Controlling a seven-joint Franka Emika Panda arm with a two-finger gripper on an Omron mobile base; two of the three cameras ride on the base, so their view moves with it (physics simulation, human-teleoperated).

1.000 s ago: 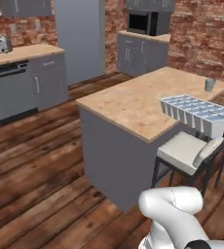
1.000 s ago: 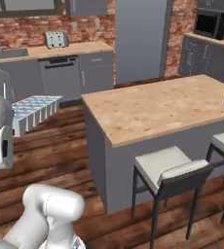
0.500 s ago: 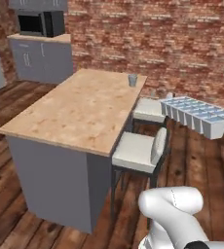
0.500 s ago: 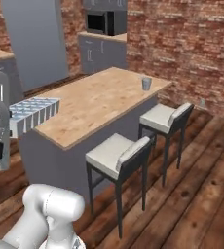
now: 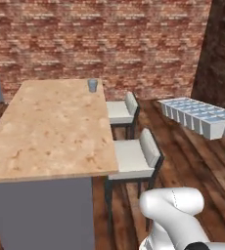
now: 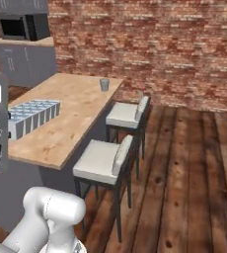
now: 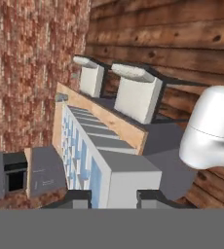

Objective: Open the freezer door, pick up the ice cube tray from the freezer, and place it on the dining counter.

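My gripper (image 7: pixel 114 198) is shut on the ice cube tray (image 7: pixel 102 155), a pale blue-white grid of cells that runs away from the fingertips. In the left base view the ice cube tray (image 5: pixel 197 116) hangs level in the air at the right, over the floor beyond the chairs. Seen from the right base, the ice cube tray (image 6: pixel 32 115) sits at the left in front of the dining counter (image 6: pixel 81 111). The dining counter (image 5: pixel 51 132) has a light blotchy wood top and lies to the tray's left. The freezer and its door are out of view.
A small grey cup (image 5: pixel 92 85) (image 6: pixel 104 84) stands near the counter's far end. Two cream-seated chairs (image 5: pixel 134 157) (image 5: pixel 122 110) line the counter's right side. A brick wall closes the back. A microwave (image 6: pixel 22 27) sits over grey cabinets at far left. Open wooden floor (image 6: pixel 184 163) lies to the right.
The whole picture has swung: the base has turned, so the counter now runs lengthwise with the brick wall behind it. The tray stays in the shut gripper.
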